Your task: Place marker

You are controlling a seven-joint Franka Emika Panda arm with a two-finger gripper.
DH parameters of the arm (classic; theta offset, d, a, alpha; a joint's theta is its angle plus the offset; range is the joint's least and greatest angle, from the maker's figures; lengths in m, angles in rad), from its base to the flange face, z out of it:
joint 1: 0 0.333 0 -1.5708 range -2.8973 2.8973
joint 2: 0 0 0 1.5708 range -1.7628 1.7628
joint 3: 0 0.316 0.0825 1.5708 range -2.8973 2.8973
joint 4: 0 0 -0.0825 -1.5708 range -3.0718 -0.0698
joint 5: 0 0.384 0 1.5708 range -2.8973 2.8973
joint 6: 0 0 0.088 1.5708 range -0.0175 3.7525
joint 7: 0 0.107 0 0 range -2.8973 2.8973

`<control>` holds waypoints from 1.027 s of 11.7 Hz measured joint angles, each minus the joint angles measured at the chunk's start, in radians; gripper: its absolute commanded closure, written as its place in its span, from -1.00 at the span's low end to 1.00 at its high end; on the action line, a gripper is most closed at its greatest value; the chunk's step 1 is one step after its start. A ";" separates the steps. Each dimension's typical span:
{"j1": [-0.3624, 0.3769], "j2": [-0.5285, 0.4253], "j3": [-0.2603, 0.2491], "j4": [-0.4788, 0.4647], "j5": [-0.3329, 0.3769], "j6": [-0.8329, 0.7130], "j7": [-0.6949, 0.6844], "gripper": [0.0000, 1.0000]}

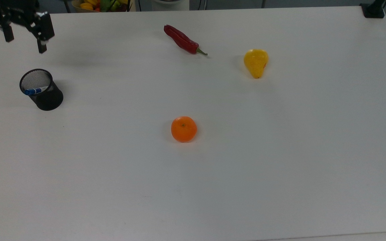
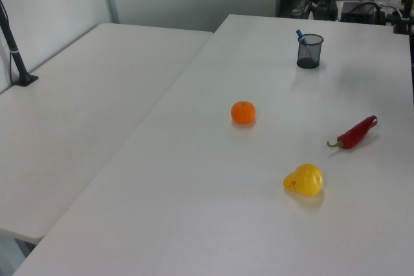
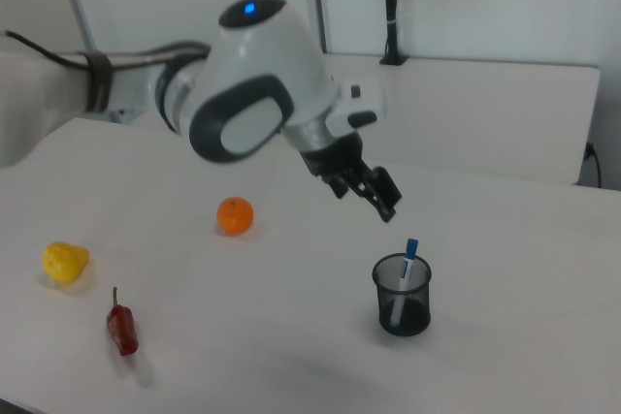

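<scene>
The marker [image 1: 35, 90], white with a blue cap, stands tilted inside a black mesh cup [image 1: 46, 98] near the top view's left edge. Its blue end leans against the cup's rim and sticks up above it, as the left view shows at the marker [image 2: 301, 33] in the cup [image 2: 309, 54]. My gripper [image 1: 24, 43] hangs open and empty above the table, behind the cup toward the top view's upper left corner. In the right view the gripper [image 3: 367, 189] sits up and to the left of the marker [image 3: 406, 273] and cup [image 3: 403, 305], well clear of both.
A red chili [image 1: 183, 40] lies at the back middle of the table, a yellow pear [image 1: 256, 62] to its right and an orange [image 1: 183, 129] near the centre. A black mount [image 1: 374, 10] sits at the top view's upper right corner.
</scene>
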 measured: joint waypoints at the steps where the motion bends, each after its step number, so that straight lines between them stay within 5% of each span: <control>1: 0.003 -0.014 0.004 0.073 0.002 -0.150 0.008 -1.00; 5: 0.013 -0.061 0.094 0.289 0.078 -0.556 0.160 -1.00; 12: 0.012 -0.081 0.395 0.342 0.027 -0.708 0.281 -1.00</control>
